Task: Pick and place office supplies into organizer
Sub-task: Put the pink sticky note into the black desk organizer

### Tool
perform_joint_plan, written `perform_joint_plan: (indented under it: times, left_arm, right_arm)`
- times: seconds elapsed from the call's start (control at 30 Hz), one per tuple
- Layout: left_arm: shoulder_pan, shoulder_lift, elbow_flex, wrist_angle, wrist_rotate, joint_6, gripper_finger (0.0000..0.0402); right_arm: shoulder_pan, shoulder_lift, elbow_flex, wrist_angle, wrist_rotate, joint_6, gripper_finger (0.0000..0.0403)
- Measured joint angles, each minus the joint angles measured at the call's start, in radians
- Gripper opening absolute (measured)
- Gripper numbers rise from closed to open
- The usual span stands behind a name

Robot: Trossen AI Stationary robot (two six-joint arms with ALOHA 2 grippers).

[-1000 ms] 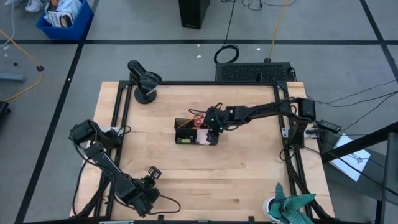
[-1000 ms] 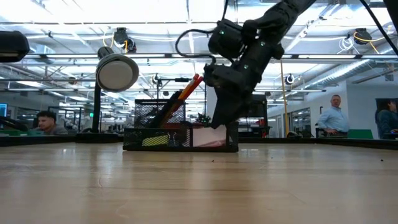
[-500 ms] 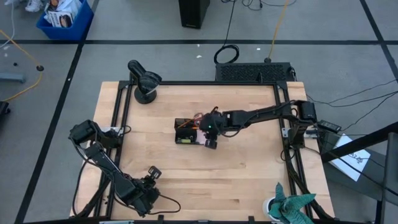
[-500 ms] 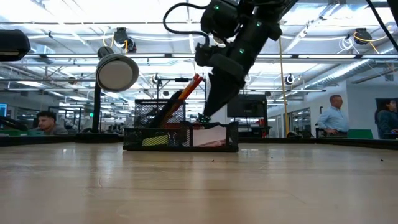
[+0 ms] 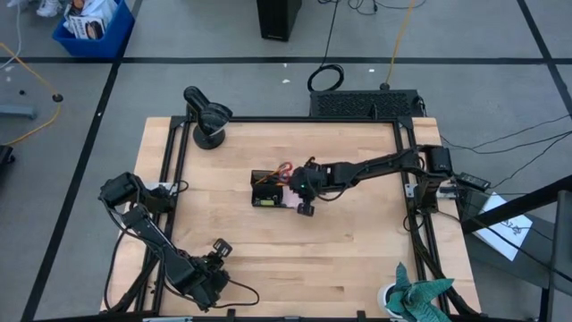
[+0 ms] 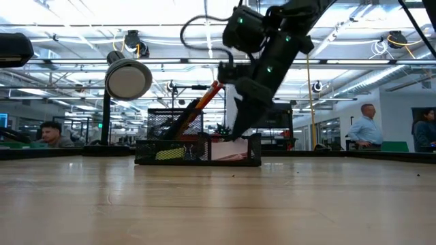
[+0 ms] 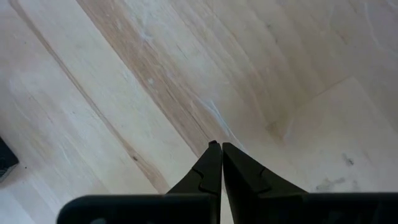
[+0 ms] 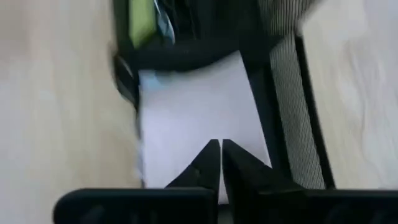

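Note:
The black mesh organizer (image 5: pixel 268 190) (image 6: pixel 197 151) stands mid-table. An orange pencil and red-handled scissors (image 6: pixel 204 99) lean up out of its tall part. A yellow piece (image 6: pixel 170 154) (image 8: pixel 142 18) and the pink sticky-note pad (image 8: pixel 193 106) (image 6: pixel 228 154) lie in its low compartments. My right gripper (image 8: pixel 221 146) (image 6: pixel 238 136) hangs shut and slanting down just over the pad, with nothing between its fingers. My left gripper (image 7: pixel 221 149) (image 5: pixel 220 249) waits shut over bare wood near the table's front left.
A black desk lamp with a round head stands at the far left corner. A teal-green plant in a white pot stands at the near right corner. Bare wood (image 5: pixel 340 250) lies around the organizer. People (image 6: pixel 364 129) show in the room beyond the table.
My right gripper has come up out of the organizer's pad compartment, shifted a little toward the table's near edge, rolled at the wrist, and shut on nothing. The pink pad stays lying in the organizer.

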Motion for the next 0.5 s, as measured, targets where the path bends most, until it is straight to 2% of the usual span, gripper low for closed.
perform_joint_plan:
  times: [0.33, 0.5]
  left_arm:
    - [0.0, 0.0, 0.0, -0.011, -0.001, 0.032, 0.0021]
    - [0.0, 0.0, 0.0, -0.012, 0.0, 0.076, 0.0021]
  right_arm:
    - [-0.007, 0.096, 0.007, 0.025, -0.021, 0.001, 0.0001]
    - [0.007, 0.084, 0.003, 0.062, -0.022, 0.007, 0.0004]
